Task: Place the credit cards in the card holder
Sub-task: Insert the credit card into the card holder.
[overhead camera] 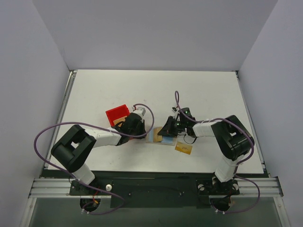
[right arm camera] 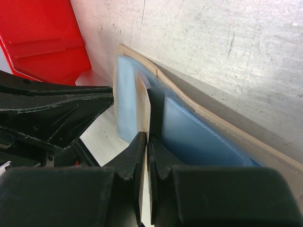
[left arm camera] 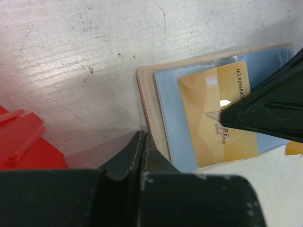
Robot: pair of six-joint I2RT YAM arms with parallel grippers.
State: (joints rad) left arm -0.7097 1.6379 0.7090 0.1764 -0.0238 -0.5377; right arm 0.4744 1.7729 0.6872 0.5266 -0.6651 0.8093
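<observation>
The beige card holder (overhead camera: 154,137) lies open on the table, its light blue lining up (left arm camera: 165,109). My right gripper (overhead camera: 167,131) is shut on an orange-yellow credit card (left arm camera: 213,118) that lies over the lining. In the right wrist view the card (right arm camera: 143,111) shows edge-on between the fingers (right arm camera: 147,138), standing against a blue pocket (right arm camera: 199,137). My left gripper (left arm camera: 143,137) is shut and empty, its tips at the holder's near beige edge (overhead camera: 144,130). A second credit card (overhead camera: 183,148) lies flat on the table to the right of the holder.
A red plastic bin (overhead camera: 117,114) stands just left of the left gripper and shows in both wrist views (left arm camera: 23,146) (right arm camera: 42,38). The two grippers are close together over the holder. The table surface is white and scratched.
</observation>
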